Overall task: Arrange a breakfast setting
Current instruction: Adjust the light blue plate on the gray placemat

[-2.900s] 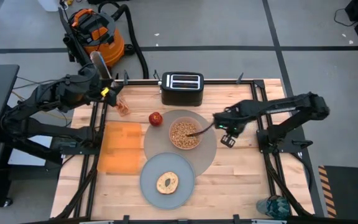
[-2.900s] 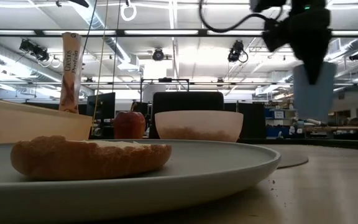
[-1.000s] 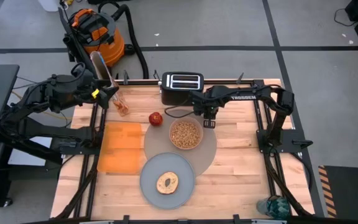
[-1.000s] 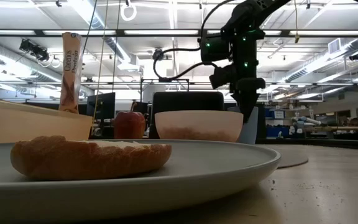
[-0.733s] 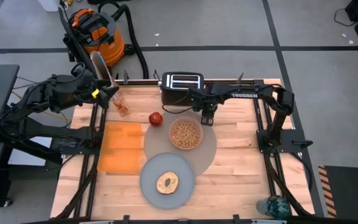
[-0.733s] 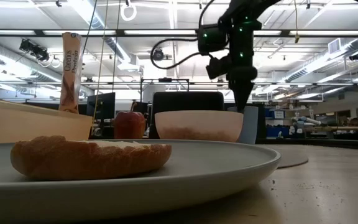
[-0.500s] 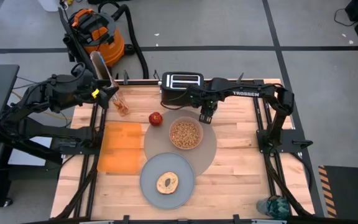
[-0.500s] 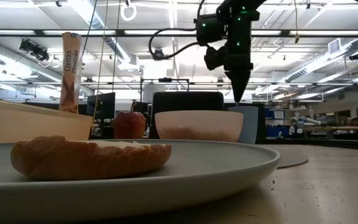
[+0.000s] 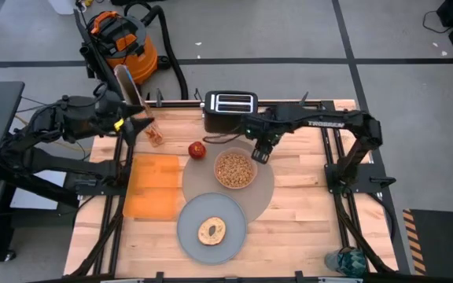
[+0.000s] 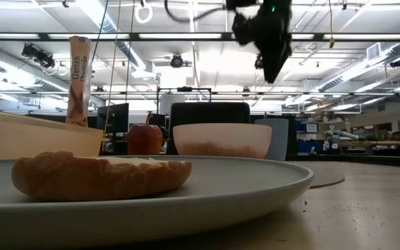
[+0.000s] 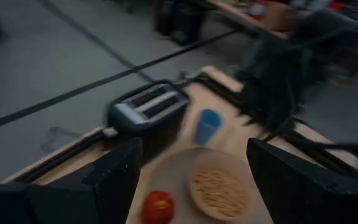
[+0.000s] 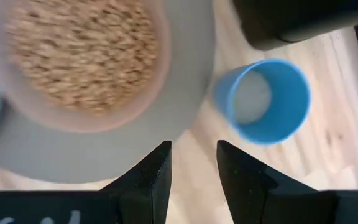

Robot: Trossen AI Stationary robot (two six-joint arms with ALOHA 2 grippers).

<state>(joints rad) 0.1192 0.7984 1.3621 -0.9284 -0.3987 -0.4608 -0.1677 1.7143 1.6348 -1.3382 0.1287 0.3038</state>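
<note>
Cup (image 12: pixel 263 101) has just been set beside the bowl (image 12: pixel 82 59) and released, the right gripper (image 12: pixel 191 163) apparently lifted away with fingers parted and empty.

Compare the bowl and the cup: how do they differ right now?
The bowl is pink, wide and full of cereal; the cup is blue, narrower and looks empty. The bowl sits on the grey placemat; the cup stands on bare wood beside it. Both are upright and ungripped.
</note>
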